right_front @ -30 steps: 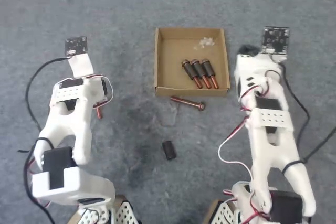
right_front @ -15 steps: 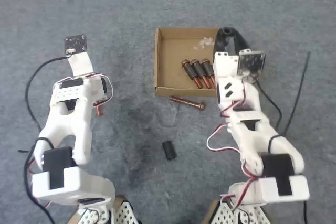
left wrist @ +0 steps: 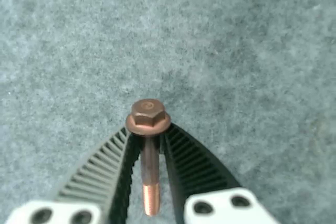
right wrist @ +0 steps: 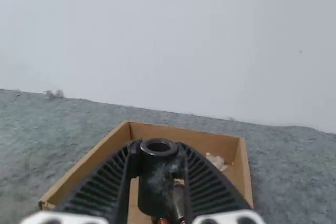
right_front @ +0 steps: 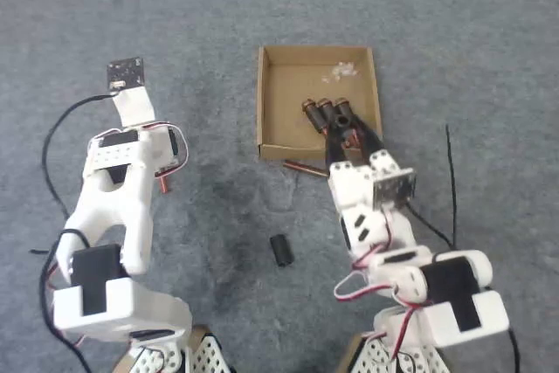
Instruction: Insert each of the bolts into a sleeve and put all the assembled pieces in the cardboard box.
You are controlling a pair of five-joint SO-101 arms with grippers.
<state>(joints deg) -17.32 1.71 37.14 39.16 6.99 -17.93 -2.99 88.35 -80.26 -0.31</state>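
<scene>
The table (right_front: 218, 41) is grey and speckled, like carpet. The cardboard box (right_front: 293, 85) is plain light brown. The left tool (left wrist: 149, 139) has black fingers (left wrist: 105, 166) with ridged stripes, and the bolt (left wrist: 150, 177) in it is shiny copper-brown. The right tool (right wrist: 157, 153) is black and ridged too. Its sleeve (right wrist: 156, 182) is black with pale dusty smudges. The loose sleeve (right_front: 279, 249) is black. The left arm (right_front: 118, 198) and right arm (right_front: 376, 224) are white with black blocks and red and white wires.
</scene>
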